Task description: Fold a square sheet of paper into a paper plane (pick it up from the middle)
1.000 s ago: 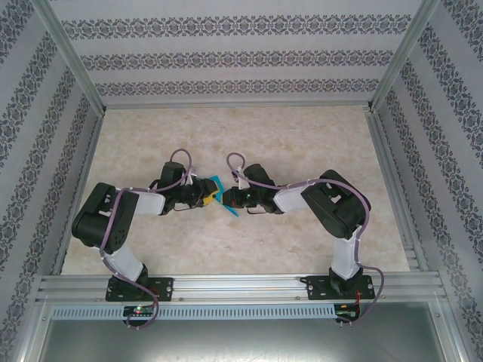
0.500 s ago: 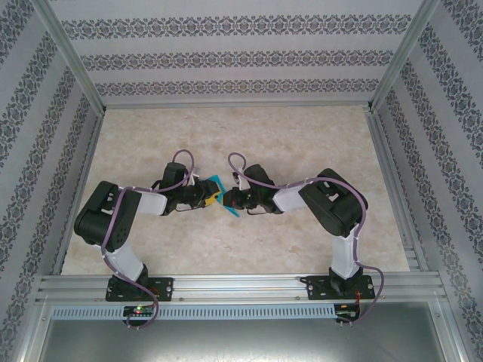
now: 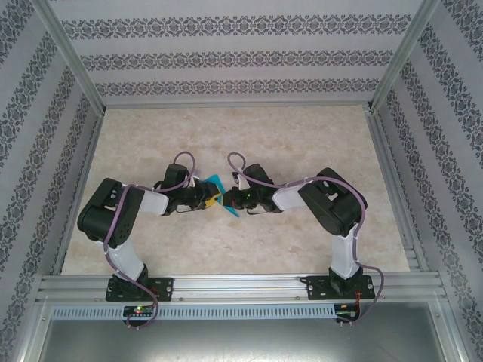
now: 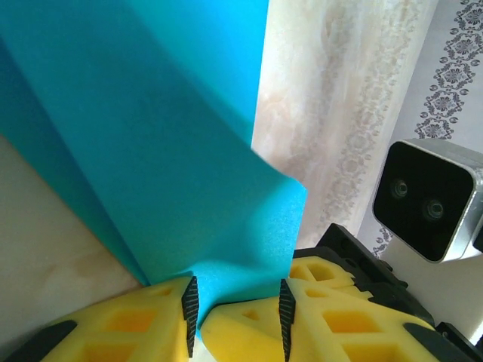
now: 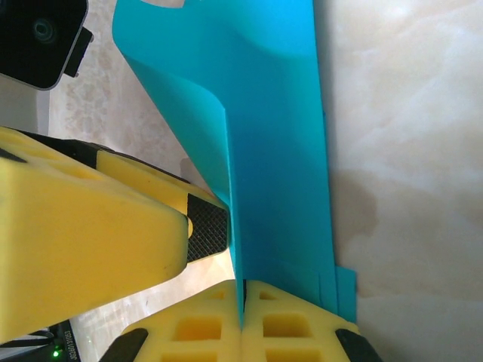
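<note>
Blue paper [image 5: 272, 151] held between two arms over the middle of the table [image 3: 302, 136].
The right gripper [image 5: 243, 290] is clenched on the paper's folded edge, fingers pressed tight together. The left gripper [image 4: 235, 302] has its jaws partly apart with the paper between them; whether it pinches the paper I cannot tell. One left pad touches the paper.

You've got smooth, matt teal paper [image 5: 272, 151] here, creased crisp. The yellow fingers [image 4: 339, 320] read as matt plastic (their black pads [image 4: 189, 309] are ribbed). The table [image 3: 302, 136] shows a faint marbled sheen; the near rail [image 3: 241, 286] is brushed metal.
</note>
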`<state>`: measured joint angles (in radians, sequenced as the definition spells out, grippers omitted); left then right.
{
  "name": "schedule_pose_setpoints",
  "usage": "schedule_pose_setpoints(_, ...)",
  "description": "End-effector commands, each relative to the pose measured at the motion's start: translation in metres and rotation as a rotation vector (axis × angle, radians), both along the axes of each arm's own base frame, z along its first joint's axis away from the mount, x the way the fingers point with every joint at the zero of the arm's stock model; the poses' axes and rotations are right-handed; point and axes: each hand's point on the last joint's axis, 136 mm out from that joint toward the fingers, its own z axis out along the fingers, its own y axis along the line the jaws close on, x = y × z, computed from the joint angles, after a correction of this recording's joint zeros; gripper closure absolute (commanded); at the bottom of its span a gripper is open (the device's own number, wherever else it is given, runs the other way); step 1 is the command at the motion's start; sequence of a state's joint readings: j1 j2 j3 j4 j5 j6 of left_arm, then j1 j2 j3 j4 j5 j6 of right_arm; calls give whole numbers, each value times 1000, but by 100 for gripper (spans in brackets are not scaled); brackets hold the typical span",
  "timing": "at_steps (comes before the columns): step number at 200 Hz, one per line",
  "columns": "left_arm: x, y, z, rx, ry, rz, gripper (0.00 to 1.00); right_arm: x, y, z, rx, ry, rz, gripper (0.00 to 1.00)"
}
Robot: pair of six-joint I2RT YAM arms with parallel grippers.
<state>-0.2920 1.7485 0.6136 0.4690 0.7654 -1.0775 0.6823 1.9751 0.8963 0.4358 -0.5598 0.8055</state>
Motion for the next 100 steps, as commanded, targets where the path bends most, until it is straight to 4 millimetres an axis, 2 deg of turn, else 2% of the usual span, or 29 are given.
schedule_pose_setpoints(1,7,-8,5,4,-60,-24,63,-2,-7,-20,-44,48,-2,100)
schedule_pose_setpoints(40,12,-9,11,18,-88,-28,64,-2,-7,-22,-52,54,-1,100)
schedule_pose_setpoints(71,10,-7,2,57,-67,-29,65,-4,-8,-25,-61,63,-1,100)
schedule_pose_setpoints(100,2,-3,-15,88,5,-21,67,-4,-9,-26,-69,71,-1,100)
